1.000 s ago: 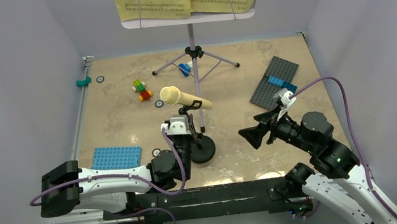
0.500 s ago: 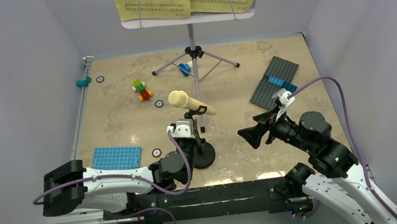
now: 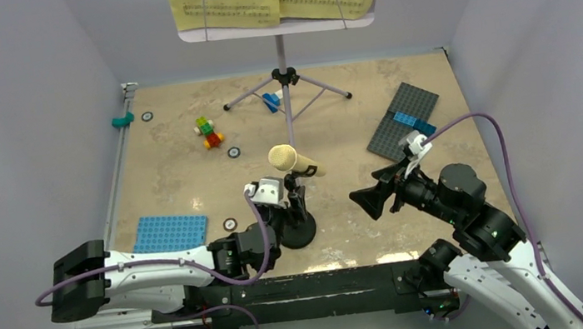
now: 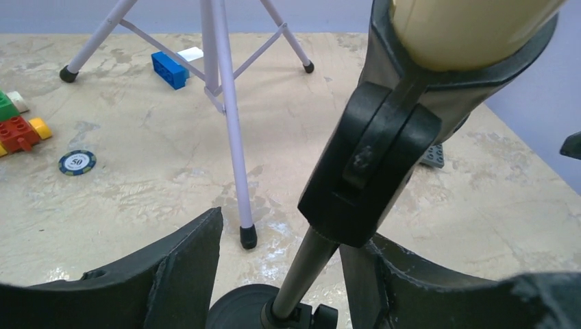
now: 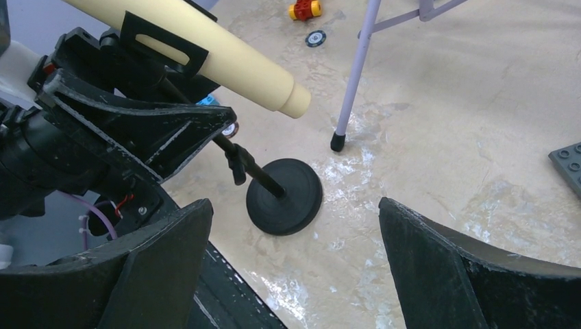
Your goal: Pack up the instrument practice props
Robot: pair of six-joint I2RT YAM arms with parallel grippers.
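Straddling the mic stand (image 4: pixel 299 271) pole, left gripper (image 4: pixel 277 236) spread (cream microphone (image 3: pixel 294 161) clipped above), right gripper (image 5: pixel 294 205) gaping.

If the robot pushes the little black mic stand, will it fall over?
Probably tippy: the cream microphone sits high on the mic stand, whose pole is thin and round base small. Freed, the round microphone would likely roll.

Microphone (image 3: pixel 294 161) (cream) on black stand (image 3: pixel 303 232)
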